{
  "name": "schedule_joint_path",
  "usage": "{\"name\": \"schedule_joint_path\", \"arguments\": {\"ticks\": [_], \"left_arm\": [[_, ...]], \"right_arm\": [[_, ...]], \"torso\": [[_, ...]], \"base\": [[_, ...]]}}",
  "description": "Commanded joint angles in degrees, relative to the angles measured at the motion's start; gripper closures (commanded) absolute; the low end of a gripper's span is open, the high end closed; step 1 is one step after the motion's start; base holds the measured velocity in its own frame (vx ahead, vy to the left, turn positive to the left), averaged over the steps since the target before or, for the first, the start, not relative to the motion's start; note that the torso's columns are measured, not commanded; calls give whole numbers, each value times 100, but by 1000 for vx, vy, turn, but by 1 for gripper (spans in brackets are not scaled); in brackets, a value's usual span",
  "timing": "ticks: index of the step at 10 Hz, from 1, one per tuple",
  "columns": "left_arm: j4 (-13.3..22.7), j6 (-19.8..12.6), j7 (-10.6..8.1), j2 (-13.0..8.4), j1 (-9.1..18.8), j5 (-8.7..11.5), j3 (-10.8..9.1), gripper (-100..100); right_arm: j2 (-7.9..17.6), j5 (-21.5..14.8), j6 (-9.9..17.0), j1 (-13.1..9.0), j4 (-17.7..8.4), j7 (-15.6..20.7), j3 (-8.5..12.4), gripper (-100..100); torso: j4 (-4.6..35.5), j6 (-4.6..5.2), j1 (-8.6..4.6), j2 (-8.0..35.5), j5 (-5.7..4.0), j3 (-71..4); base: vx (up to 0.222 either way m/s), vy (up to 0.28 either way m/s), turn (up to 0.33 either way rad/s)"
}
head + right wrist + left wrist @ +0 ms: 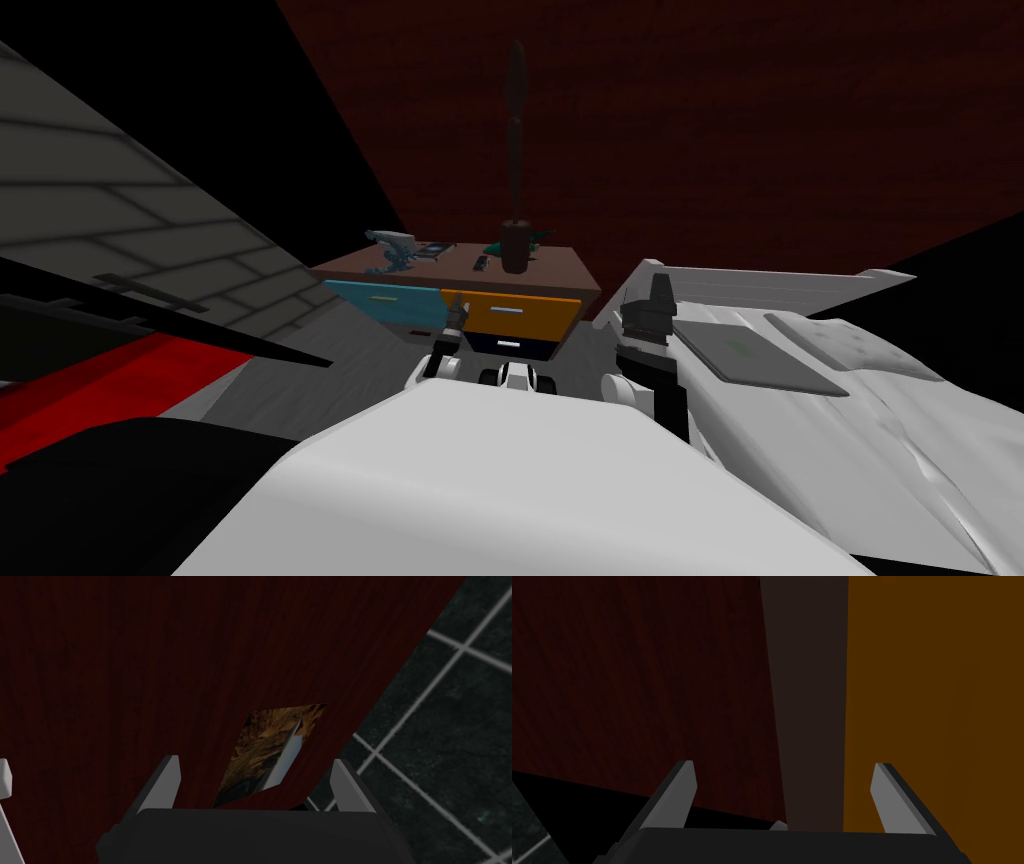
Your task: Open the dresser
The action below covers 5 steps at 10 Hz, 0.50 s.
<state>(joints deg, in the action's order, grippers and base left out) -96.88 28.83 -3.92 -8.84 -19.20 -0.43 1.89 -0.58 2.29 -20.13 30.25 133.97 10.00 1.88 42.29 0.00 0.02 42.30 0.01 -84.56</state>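
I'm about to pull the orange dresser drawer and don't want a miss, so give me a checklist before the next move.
1. Left gripper open: ok.
2. Left gripper at orange drawer front: ok.
3. Drawer's light handle between left fingers: not ok, they straddle the front's edge.
4. Right gripper open, beside the dresser, not touching: ok.
5. Teal drawer shut: ok.
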Motion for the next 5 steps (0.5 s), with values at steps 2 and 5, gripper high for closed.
{"name": "schedule_joint_path", "arguments": {"ticks": [2,5], "left_arm": [[565,104,56,34,114,-43,41,-100],[939,169,91,90,194,-70,65,-100]], "right_arm": [[0,0,0,0,0,0,0,0],[0,0,0,0,0,0,0,0]], "torso": [[-1,0,-3,-2,-1,-2],[0,-1,4,-1,0,-1]], "base": [[5,-62,-17],[4,-52,-10]]}}
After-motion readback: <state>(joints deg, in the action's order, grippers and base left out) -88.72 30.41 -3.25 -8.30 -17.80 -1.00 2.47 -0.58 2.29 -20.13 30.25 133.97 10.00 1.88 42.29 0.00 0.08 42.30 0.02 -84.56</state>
